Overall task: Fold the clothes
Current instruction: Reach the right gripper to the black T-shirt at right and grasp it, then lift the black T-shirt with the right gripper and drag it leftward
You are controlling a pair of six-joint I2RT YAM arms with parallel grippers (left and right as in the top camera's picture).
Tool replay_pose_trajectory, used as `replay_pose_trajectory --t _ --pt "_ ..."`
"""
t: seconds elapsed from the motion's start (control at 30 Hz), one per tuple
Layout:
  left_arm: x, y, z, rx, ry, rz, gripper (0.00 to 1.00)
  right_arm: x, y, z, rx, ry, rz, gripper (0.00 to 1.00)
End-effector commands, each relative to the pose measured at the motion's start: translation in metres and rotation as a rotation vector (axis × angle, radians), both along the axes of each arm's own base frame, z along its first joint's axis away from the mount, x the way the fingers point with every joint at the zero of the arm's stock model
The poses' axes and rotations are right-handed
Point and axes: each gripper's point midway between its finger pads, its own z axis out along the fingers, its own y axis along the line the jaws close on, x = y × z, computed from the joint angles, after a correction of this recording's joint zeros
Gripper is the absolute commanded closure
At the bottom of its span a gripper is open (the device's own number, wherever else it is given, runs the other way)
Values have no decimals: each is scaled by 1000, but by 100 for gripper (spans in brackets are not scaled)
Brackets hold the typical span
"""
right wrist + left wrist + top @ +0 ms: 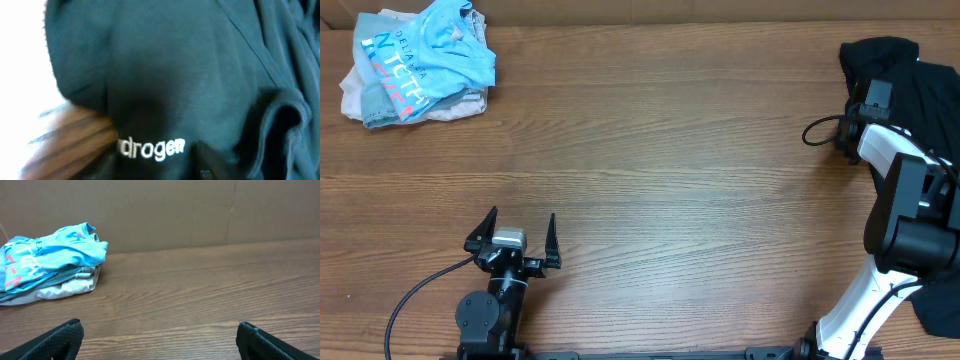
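A: Location of the task item?
B: Upper right of the overhead frame: black shirt, crumpled on the table, running off the right edge. Fills nearly the whole right wrist view too, with white embroidered lettering low centre and a strip of wood lower left.
A: Handling?
B: Judged soft, light, limp knit. No stiffness, so bound to sag and bunch when lifted. Not fragile, not slippery. Best pinched at an edge, the hem or the collar-like fold at the right of the right wrist view. Not the bunched middle: risk of catching two layers.
A: Arm pose?
B: Right gripper extended far up the right side, wrist over the shirt's left edge, very close to the cloth. Partly open. Left gripper low at lower left, well apart from the shirt, jaws spread wide, holding nothing. Fingertips only at the bottom corners of the left wrist view.
A: Anything else?
B: Stack of clothes in the upper left corner, light blue tee on top. Looks roughly folded already.
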Motion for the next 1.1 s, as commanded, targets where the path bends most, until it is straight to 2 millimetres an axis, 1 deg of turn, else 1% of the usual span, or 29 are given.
replay_pose_trajectory --t 0.0,0.1,0.17,0.2,0.27,0.37,0.43,0.5,0.6,0.63,0.7,0.77,0.83,0.9,0.93,0.97,1.07 --pt "0 3 0 -8 -3 16 0 3 -4 1 -15 -13 -15 74" --pt "0 3 0 -8 -3 16 0 4 -6 4 -26 -17 -21 87" --pt "0 3 0 -8 -3 16 0 5 -8 9 -36 -28 -36 95" --pt "0 3 0 -8 -3 16 0 7 -8 13 -37 -35 -37 96" --pt "0 3 0 -8 -3 16 0 9 -11 27 -42 -69 -71 96" --pt "0 3 0 -8 -3 16 0 15 -15 59 -43 -154 -132 96" --pt "0 3 0 -8 -3 16 0 21 -17 93 -42 -239 -157 96" --pt "0 3 0 -8 -3 16 0 26 -17 131 -34 -345 -179 96" --pt "0 3 0 -8 -3 16 0 33 -2 196 -5 -492 -123 96" --pt "0 3 0 -8 -3 16 0 33 5 220 -4 -543 -103 96" --pt "0 3 0 -8 -3 16 0 29 20 260 -12 -624 -71 96" --pt "0 3 0 -8 -3 16 0 25 41 295 -7 -701 -25 96" --pt "0 3 0 -8 -3 16 0 25 77 326 29 -769 79 96" --pt "0 3 0 -8 -3 16 0 26 126 354 95 -831 230 96" --pt "0 3 0 -8 -3 16 0 26 146 362 125 -852 286 96" --pt "0 3 0 -8 -3 16 0 25 176 373 171 -879 369 96" --pt "0 3 0 -8 -3 17 0 23 254 388 286 -920 566 96"
